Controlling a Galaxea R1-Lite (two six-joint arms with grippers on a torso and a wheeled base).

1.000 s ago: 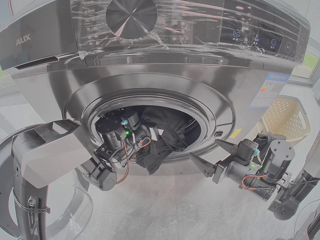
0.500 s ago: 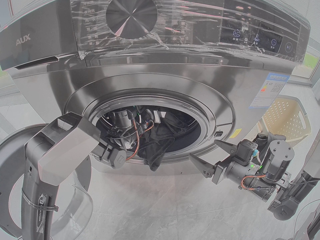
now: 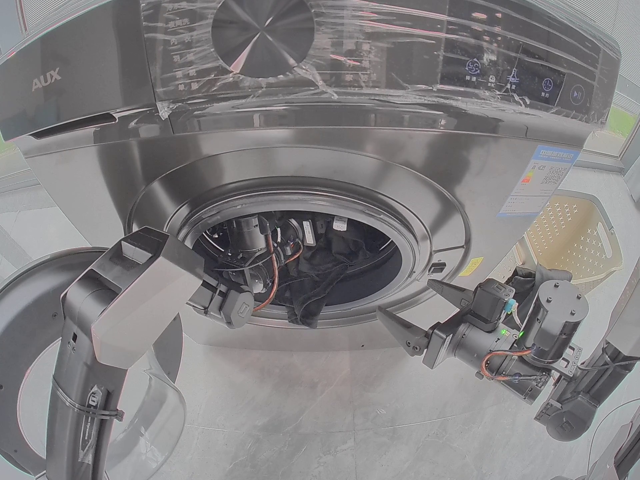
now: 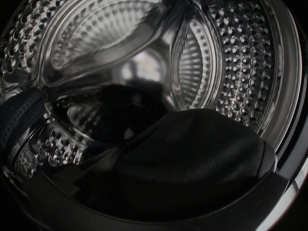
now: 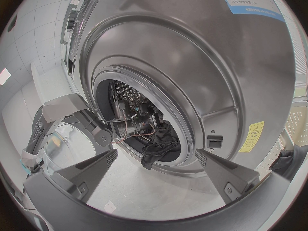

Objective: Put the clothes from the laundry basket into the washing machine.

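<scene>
Washing machine (image 3: 320,155) port open. Glass door (image 3: 17,328) stands aside at 8 o'clock, left arm (image 3: 133,288) crossing in front of it. Left gripper (image 3: 308,238) inside drum (image 4: 243,64), past port rim; jaws opening, holding nothing. Black garment (image 3: 317,281) mostly in drum, tail draped over port lip at 6 o'clock. Right gripper (image 3: 405,298) at 4 o'clock outside port, jaws apart, holding nothing, above tiled floor (image 3: 320,401). Laundry basket (image 3: 580,235) at 3 o'clock, dark clothes (image 3: 527,278) at its near edge.
</scene>
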